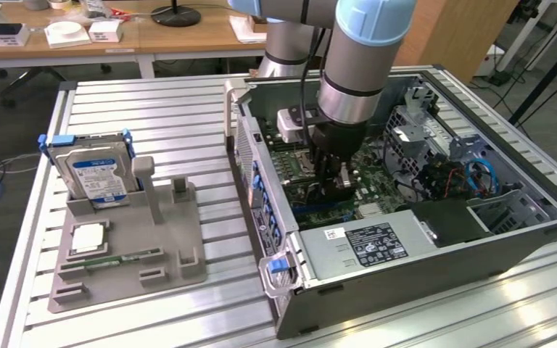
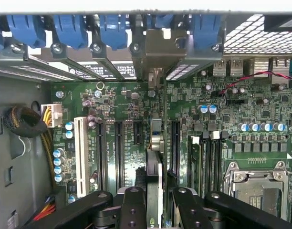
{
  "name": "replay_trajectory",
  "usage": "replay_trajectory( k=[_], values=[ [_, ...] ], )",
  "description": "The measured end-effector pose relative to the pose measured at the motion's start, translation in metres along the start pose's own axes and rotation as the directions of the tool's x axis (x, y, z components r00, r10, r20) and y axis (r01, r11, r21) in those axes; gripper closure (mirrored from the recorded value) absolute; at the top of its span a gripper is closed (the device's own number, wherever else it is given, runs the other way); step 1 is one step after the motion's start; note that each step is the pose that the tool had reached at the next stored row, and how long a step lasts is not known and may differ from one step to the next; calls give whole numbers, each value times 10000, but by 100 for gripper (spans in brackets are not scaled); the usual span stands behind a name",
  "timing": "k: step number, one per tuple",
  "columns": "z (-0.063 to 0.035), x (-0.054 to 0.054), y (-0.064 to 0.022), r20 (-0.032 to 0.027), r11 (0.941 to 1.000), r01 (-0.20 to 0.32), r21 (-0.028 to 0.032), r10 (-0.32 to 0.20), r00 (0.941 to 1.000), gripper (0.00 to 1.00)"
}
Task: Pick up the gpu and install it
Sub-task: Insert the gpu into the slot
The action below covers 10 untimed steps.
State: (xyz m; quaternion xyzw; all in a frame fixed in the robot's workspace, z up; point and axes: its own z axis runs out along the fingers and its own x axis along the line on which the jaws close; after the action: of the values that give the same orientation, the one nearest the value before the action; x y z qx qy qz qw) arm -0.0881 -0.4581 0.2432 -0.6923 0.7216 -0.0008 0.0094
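The end effector [image 2: 154, 200] pinches the gpu [image 2: 154, 143] edge-on, low inside the open computer case [image 1: 394, 283] over the motherboard [image 2: 122, 102], so pickup looks done and seating appears unfinished.

One open computer case [image 1: 434, 239], one robot arm [image 1: 361, 65], one hard drive [image 1: 95, 174], one grey parts stand [image 1: 177, 239], one graphics card [image 2: 154, 143], six blue slot clips [image 2: 112, 28].

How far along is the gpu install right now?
Pickup looks done: the thin dark gpu card is clamped edge-on in the gripper fingers, down inside the open grey computer case. In hand: it stands over the green motherboard among the black expansion slots. Left: I can't tell whether it is fully seated.
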Motion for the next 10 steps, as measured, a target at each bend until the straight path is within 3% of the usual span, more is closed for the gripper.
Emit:
replay_trajectory(
  k=[10],
  values=[
    [32,0,0,-4,10000,1,-1,-1,10000,74]
  ],
)
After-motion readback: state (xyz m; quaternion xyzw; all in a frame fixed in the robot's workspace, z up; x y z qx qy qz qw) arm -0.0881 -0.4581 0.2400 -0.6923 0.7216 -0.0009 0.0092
